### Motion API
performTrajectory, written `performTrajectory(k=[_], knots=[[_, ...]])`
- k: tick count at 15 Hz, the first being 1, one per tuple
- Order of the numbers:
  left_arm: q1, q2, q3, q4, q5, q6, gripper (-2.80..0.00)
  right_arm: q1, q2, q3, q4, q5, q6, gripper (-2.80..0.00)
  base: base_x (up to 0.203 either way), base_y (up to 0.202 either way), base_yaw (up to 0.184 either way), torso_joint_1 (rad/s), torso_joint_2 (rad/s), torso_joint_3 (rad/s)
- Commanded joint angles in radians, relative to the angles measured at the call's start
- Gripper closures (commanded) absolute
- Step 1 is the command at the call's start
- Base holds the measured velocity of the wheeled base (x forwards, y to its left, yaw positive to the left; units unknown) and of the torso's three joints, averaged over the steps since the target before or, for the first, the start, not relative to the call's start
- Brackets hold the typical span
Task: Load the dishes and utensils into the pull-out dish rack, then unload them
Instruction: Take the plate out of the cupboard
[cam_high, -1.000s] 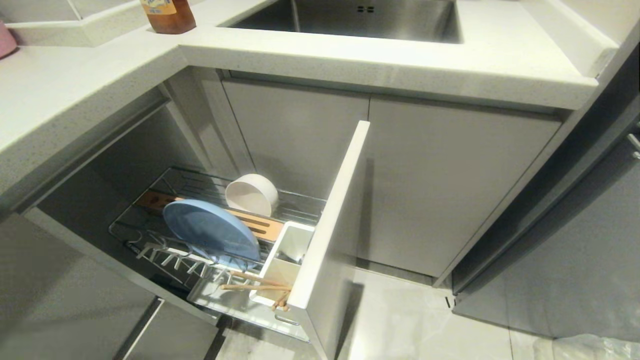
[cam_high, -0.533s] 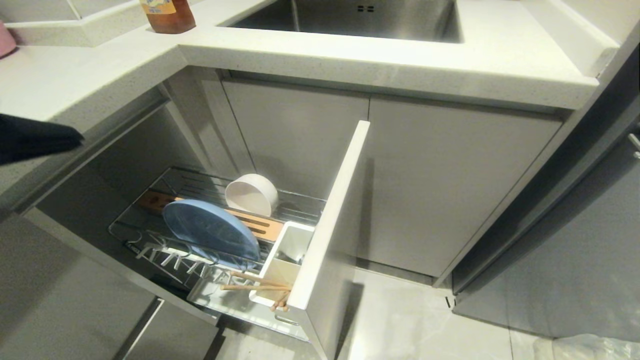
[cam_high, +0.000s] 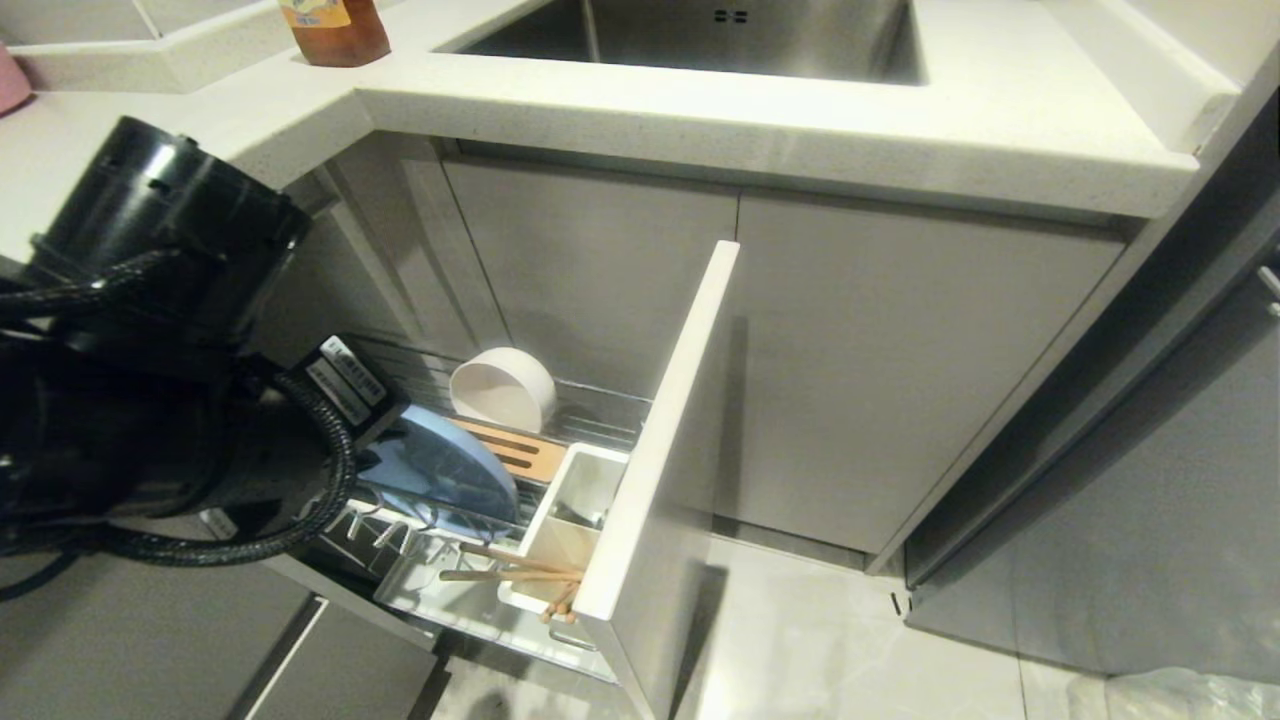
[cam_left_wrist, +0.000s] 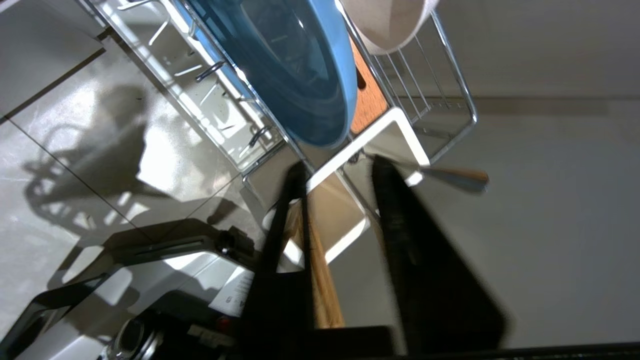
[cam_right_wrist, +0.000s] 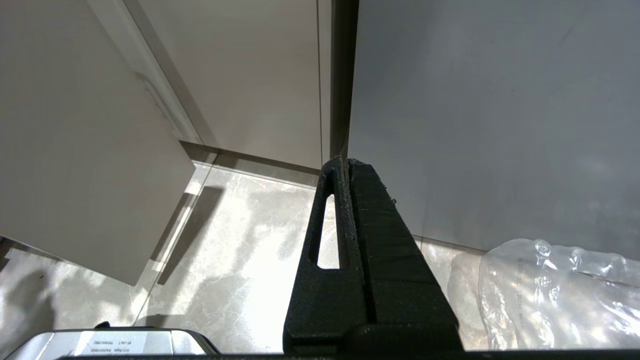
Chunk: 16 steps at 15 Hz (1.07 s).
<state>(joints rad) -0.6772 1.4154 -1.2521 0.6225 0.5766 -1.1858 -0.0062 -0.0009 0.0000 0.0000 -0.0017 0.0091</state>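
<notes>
Left arm over the loaded pull-out dish rack (cam_high: 600, 420)

The left gripper (cam_left_wrist: 340, 172) hangs with jaws parted above the dish rack, holding nothing. The blue plate (cam_high: 450, 470), bowl (cam_high: 503, 388) and chopsticks (cam_high: 510, 568) sit in the rack. The right gripper (cam_right_wrist: 346, 162) is closed near the floor.

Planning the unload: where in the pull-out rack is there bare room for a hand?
Bare wire runs beside the cream bowl. The front is crowded: the blue plate stands in the prongs, chopsticks jut across the white utensil box.
</notes>
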Motion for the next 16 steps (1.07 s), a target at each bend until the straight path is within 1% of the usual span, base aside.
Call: performTrajectory(k=[1, 5, 9, 14, 16], knots=[[0.028, 0.082, -0.003, -0.019, 0.004, -0.012, -2.8, 0.0, 0.001, 0.0, 0.0, 0.0, 0.0, 0.0, 0.0, 0.0, 0.0, 0.0, 0.0, 0.0], [0.081, 0.132, -0.004, -0.048, 0.019, -0.032, -2.8, 0.0, 0.001, 0.0, 0.0, 0.0, 0.0, 0.0, 0.0, 0.0, 0.0, 0.0, 0.0, 0.0], [0.156, 0.197, -0.015, -0.103, 0.023, -0.03, -2.8, 0.0, 0.001, 0.0, 0.0, 0.0, 0.0, 0.0, 0.0, 0.0, 0.0, 0.0, 0.0, 0.0], [0.215, 0.31, -0.072, -0.14, 0.021, -0.025, -2.8, 0.0, 0.001, 0.0, 0.0, 0.0, 0.0, 0.0, 0.0, 0.0, 0.0, 0.0, 0.0, 0.0], [0.234, 0.335, -0.075, -0.147, 0.019, -0.025, -2.8, 0.0, 0.001, 0.0, 0.0, 0.0, 0.0, 0.0, 0.0, 0.0, 0.0, 0.0, 0.0, 0.0]])
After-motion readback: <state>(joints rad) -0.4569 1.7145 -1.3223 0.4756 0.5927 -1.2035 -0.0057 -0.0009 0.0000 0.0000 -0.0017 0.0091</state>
